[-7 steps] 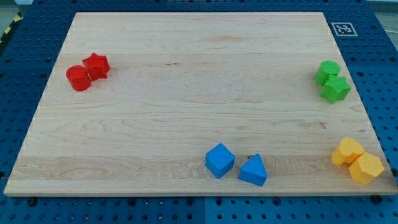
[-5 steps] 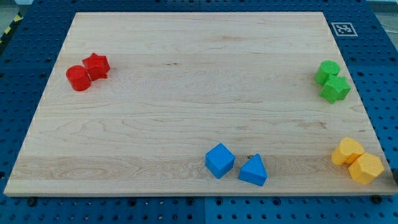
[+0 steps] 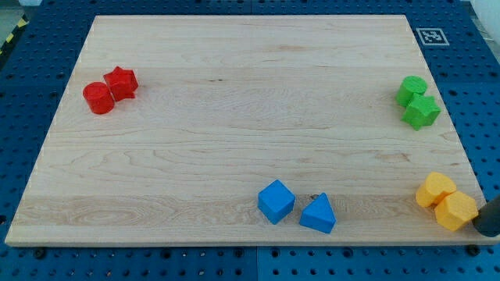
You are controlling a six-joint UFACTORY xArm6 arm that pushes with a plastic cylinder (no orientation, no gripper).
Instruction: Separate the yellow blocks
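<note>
At the view's bottom right corner, only the dark rounded end of the rod shows; my tip [image 3: 486,225] sits at the table's [image 3: 234,117] right edge, right against the lower yellow block [image 3: 455,211]. No arm above it is in view, so its lean cannot be told, and there are no jaws on this rod to be wide or narrow. The upper yellow block [image 3: 435,190] touches the lower one on its upper left side, both near that corner. Above them, at the right edge, a green cylinder [image 3: 411,89] and a green star-like block [image 3: 422,112] touch. A blue cube [image 3: 276,201] and a blue triangular block [image 3: 318,214] lie just beside each other near the bottom edge. A red cylinder [image 3: 98,97] and a red star [image 3: 121,82] touch at the upper left.
</note>
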